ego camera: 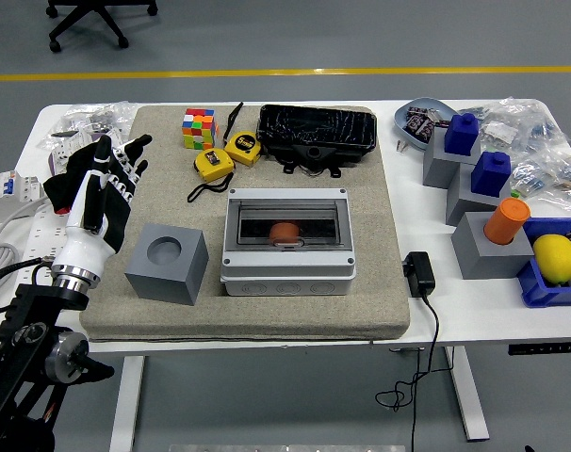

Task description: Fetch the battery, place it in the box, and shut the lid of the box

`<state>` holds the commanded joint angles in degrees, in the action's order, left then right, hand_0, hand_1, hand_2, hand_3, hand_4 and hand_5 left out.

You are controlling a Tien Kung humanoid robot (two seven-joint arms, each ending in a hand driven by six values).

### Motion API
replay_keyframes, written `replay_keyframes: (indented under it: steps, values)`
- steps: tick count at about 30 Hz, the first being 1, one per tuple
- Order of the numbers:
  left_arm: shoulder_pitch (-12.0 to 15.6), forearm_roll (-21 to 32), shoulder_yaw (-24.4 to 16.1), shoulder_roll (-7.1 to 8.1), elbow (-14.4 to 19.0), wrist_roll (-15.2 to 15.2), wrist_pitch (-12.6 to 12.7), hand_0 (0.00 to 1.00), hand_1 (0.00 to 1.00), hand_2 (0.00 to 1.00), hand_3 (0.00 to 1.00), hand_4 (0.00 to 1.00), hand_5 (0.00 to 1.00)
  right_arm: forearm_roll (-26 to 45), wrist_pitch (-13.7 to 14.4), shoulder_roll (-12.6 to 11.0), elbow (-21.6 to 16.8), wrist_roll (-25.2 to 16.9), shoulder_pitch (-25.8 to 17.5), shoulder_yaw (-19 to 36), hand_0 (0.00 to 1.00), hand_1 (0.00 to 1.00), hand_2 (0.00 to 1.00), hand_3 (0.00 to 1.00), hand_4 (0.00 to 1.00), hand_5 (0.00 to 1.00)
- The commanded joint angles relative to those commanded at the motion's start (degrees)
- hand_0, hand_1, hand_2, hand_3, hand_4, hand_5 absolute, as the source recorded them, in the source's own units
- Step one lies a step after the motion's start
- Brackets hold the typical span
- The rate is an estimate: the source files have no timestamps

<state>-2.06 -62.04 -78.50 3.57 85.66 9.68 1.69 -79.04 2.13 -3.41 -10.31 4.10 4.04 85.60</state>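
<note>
The white desk (pixel 436 330) has a rough gray mat (pixel 380 311) on it. Near the front sits a gray block (pixel 167 263) with a round hole. Beside it is the gray plastic box (pixel 285 242), lid shut and see-through, with the round orange battery (pixel 285 232) inside. The left hand (pixel 95 202) hovers at the mat's left edge, fingers (pixel 125 165) released and straight, holding nothing. Farther back lie a colorful cube (pixel 199 127), two yellow tape measures (pixel 227 154) and a shiny black case (pixel 317 134). Behind is gray floor with a yellow line (pixel 285 72).

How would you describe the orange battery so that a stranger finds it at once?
On the beige mat in the table's middle stands a grey box with a clear lid. The battery lies inside it, under that lid. It is the only orange thing on the mat.
</note>
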Motion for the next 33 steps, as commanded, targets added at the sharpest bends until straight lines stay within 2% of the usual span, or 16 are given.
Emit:
replay_keyframes:
  steps: [4, 5, 10, 11, 16, 17, 22, 23, 28, 29, 33]
  values:
    - [0.1, -2.4, 0.1, -0.20, 0.0, 0.0, 0.3, 0.776, 0.518, 0.515, 0.719, 0.998, 0.998, 0.0, 0.0, 0.0, 0.0, 0.0, 0.0, 0.0, 0.793, 0.740, 0.759, 0.780, 0.998, 0.998]
    - [0.1, -3.1, -0.1, -0.29, 0.0, -0.1, 0.3, 0.849, 0.514, 0.250, 0.386, 0.998, 0.998, 0.0, 0.0, 0.0, 0.0, 0.0, 0.0, 0.1, 0.792, 0.738, 0.753, 0.779, 0.998, 0.998]
    - [0.0, -3.8, -0.6, -0.41, 0.1, -0.1, 0.2, 0.849, 0.514, 0.250, 0.386, 0.998, 0.998, 0.1, 0.0, 0.2, 0.0, -0.1, 0.2, 0.0, 0.792, 0.738, 0.753, 0.779, 0.998, 0.998]
    - [0.0, -3.7, -0.7, -0.40, 0.1, 0.0, 0.3, 0.929, 0.893, 0.805, 0.673, 0.998, 0.998, 0.2, 0.0, 0.3, 0.0, -0.1, 0.2, -0.1, 0.789, 0.737, 0.752, 0.779, 0.998, 0.998]
    - [0.2, -2.2, -1.3, -0.68, 0.0, 0.0, 0.4, 0.929, 0.893, 0.805, 0.673, 0.998, 0.998, 0.3, 0.0, 0.4, 0.0, -0.1, 0.3, -0.1, 0.789, 0.737, 0.752, 0.779, 0.998, 0.998]
    - [0.3, -1.9, -1.4, -0.75, 0.0, 0.0, 0.3, 0.805, 0.732, 0.824, 0.979, 0.998, 0.998, 0.3, 0.0, 0.4, 0.0, -0.2, 0.3, -0.1, 0.789, 0.735, 0.750, 0.778, 0.998, 0.998]
    - [0.4, -1.6, -1.3, -0.90, 0.0, 0.0, 0.2, 0.805, 0.732, 0.824, 0.979, 0.998, 0.998, 0.1, 0.0, 0.4, 0.0, -0.1, 0.4, 0.3, 0.789, 0.735, 0.750, 0.778, 0.998, 0.998]
    - [0.5, -1.6, -1.3, -0.92, 0.0, -0.1, 0.1, 0.808, 0.725, 0.726, 0.926, 0.998, 0.998, 0.1, 0.0, 0.4, 0.0, -0.1, 0.4, 0.4, 0.786, 0.732, 0.749, 0.777, 0.998, 0.998]
    - [0.7, -2.2, -1.3, -0.95, 0.0, -0.5, -0.3, 0.808, 0.725, 0.726, 0.926, 0.998, 0.998, 0.0, 0.0, 0.5, 0.0, -0.1, 0.4, 0.7, 0.786, 0.732, 0.749, 0.777, 0.998, 0.998]
    - [0.7, -2.3, -1.4, -0.98, 0.0, -0.6, -0.3, 0.829, 0.766, 0.760, 0.776, 0.998, 0.998, 0.0, 0.0, 0.5, 0.0, -0.1, 0.4, 0.8, 0.787, 0.731, 0.747, 0.777, 0.998, 0.998]
    - [0.7, -2.2, -1.5, -1.13, 0.0, -0.9, 0.0, 0.829, 0.766, 0.760, 0.776, 0.998, 0.998, -0.3, 0.0, 0.5, 0.0, -0.1, 0.5, 1.1, 0.787, 0.731, 0.747, 0.777, 0.998, 0.998]
